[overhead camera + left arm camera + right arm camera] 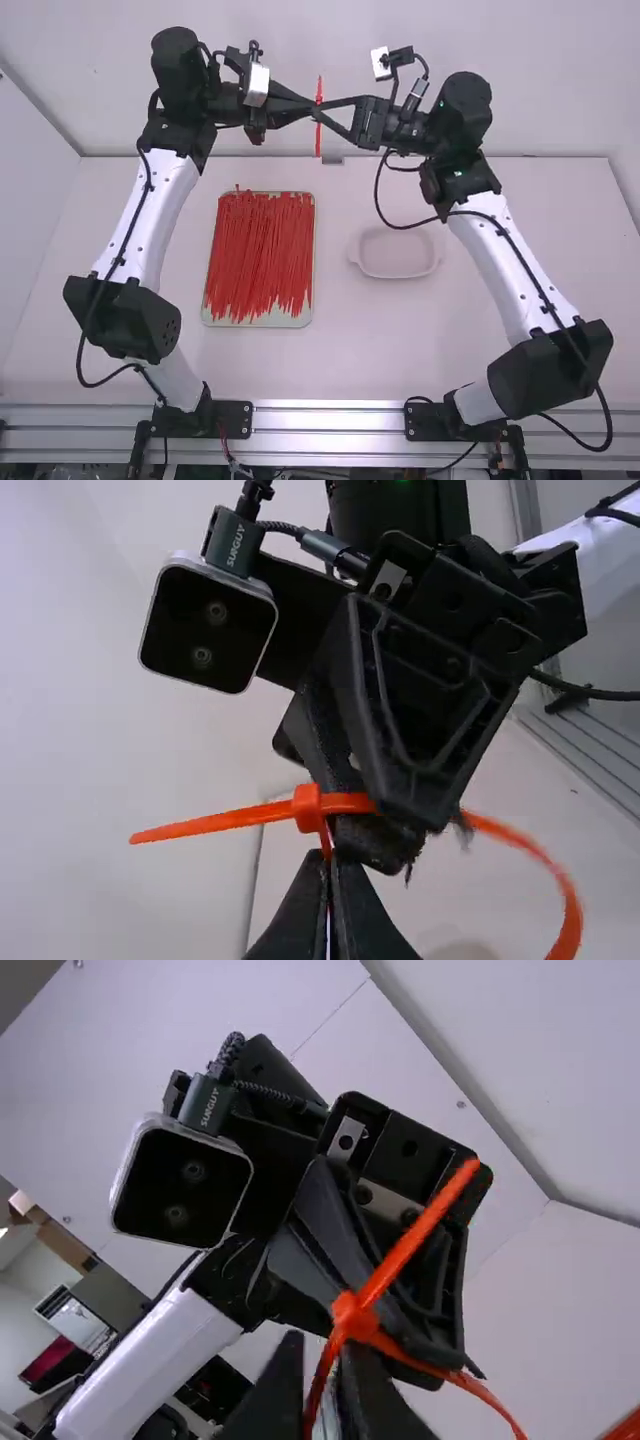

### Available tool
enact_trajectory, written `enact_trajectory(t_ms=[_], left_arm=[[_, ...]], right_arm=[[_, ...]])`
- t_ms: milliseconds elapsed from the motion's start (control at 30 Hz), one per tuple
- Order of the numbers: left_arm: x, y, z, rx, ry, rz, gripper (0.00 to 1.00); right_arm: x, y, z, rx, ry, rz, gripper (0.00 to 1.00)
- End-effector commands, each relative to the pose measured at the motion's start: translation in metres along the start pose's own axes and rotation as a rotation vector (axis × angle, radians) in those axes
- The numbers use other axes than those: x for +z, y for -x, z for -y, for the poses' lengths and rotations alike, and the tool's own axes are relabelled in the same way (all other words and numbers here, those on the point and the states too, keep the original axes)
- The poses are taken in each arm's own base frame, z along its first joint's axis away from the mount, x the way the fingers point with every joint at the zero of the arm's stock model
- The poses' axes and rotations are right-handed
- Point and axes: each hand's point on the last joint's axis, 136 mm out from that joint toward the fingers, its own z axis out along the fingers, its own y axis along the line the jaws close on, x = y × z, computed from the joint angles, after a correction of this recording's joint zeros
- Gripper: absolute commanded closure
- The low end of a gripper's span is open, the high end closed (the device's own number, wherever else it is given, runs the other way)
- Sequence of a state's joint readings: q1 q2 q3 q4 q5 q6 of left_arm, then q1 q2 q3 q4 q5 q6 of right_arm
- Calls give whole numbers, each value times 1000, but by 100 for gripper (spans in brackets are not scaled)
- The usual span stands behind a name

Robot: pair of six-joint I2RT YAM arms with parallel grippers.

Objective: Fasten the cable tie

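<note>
Overhead, tie [318, 130]: red, held in the air beyond the tray's [258, 324] far edge, hanging upright between the two tools.
Overhead, tray: carries a stock of loose red ties; a white bowl [395, 252] sits just beside the tray, on the right arm's side.
Overhead, left gripper [308, 100]: raised beyond the tray, tip to tip with the right gripper [328, 104] at the tie.
Left wrist, left gripper [326, 900]: fingers pressed together on the strap just under the head [308, 808].
Left wrist, tie [210, 823]: tail is through the head; the free end sticks out on one side and a wide loop curves off on the other.
Right wrist, right gripper [318, 1400]: fingers narrow, slightly parted at the strap beneath the head [350, 1315].
Right wrist, tie [420, 1225]: one length runs up across the left gripper's face, another sweeps away from the head.
Progress, done: threading appears complete, since a closed loop shows.
Progress, left: the loop is still wide, so drawing the tail through to tighten it probably remains.
</note>
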State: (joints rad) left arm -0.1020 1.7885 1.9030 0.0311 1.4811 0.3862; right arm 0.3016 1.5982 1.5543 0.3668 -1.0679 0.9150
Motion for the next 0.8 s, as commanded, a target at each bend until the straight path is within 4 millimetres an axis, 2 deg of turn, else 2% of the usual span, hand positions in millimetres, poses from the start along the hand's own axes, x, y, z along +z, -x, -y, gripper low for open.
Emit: enact_trajectory(t_ms=[0, 167, 233, 467, 767], left_arm=[[2, 20, 15, 44, -81, 36, 98], [4, 20, 16, 39, -87, 38, 98], [1, 19, 15, 39, -81, 36, 99], [5, 17, 18, 8, -91, 38, 98], [10, 15, 23, -37, -107, 42, 98]], right_arm=[[-6, 7, 4, -7, -17, 21, 83], [-12, 0, -1, -5, 19, -32, 78], [-17, 0, 0, 4, 23, -43, 73], [-25, 6, -4, 15, 37, -40, 71], [-23, 11, -4, 2, 29, -11, 66]])
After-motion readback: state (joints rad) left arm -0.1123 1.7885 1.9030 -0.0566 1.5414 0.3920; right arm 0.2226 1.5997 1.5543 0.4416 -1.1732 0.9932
